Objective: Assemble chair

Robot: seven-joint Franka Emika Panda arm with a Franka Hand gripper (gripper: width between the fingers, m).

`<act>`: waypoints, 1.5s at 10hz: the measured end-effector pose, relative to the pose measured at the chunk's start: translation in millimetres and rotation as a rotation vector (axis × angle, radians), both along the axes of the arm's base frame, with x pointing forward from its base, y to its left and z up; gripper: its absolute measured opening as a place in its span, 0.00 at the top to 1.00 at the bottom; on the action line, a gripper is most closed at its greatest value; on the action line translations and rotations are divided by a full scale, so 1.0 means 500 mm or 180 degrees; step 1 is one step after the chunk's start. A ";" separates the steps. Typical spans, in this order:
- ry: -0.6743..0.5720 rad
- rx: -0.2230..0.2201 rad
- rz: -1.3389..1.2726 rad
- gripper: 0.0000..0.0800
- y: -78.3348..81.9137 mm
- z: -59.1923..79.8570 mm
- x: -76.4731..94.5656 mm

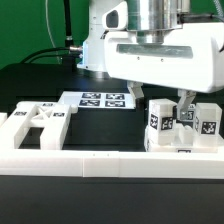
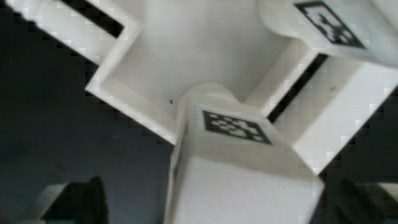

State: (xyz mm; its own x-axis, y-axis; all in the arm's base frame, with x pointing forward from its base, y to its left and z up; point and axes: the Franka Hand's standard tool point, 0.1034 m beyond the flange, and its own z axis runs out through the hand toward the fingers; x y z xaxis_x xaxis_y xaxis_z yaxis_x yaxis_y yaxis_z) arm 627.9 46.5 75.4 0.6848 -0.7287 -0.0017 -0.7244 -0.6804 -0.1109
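at the exterior view's right, just behind the long plain white border rail, the two-finger gripper hangs over a huddle of white blocky plastic chair parts, each carrying a black-and-white square tag. in the wrist view a white square plastic leg runs between the dark fingers. there looks to be a gap on either side of it, so the jaws stand wide and, as far as that blurred picture lets me judge, they hold nothing. the leg's far end meets another white part; whether it touches it or only overlaps it i cannot tell.

a flat white slotted plastic panel lies on the black table toward the exterior view's left, well apart from the gripper. the marker board lies beyond it.

the leg looks like hard moulded plastic — probably light, stiff and not fragile, but smooth enough to slip or twist in a weak pinch. its flat, parallel long faces suit the two fingers. i would take it squarely across two opposite sides, near the middle of its length so it does not swing. the fingers should come down into the free gaps, clear of the neighbouring blocks, since a nudge could easily shift such light pieces.
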 end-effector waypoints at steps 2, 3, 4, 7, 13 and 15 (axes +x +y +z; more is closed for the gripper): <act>-0.0038 -0.0047 0.0471 0.19 0.002 0.000 0.000; -0.0058 -0.0070 0.0712 0.19 0.009 0.000 0.000; -0.0076 -0.0103 0.1021 0.19 0.013 -0.001 0.000; -0.0120 -0.0155 0.1684 0.19 0.022 -0.003 -0.002; -0.0182 -0.0302 0.2969 0.19 0.009 -0.005 -0.003; -0.0182 -0.0337 0.3189 0.19 0.006 -0.005 -0.003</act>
State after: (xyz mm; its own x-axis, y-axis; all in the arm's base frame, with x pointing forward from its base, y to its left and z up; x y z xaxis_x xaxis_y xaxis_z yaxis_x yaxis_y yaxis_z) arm 626.6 49.5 72.9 0.9788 0.1878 0.0817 0.1909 -0.9811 -0.0312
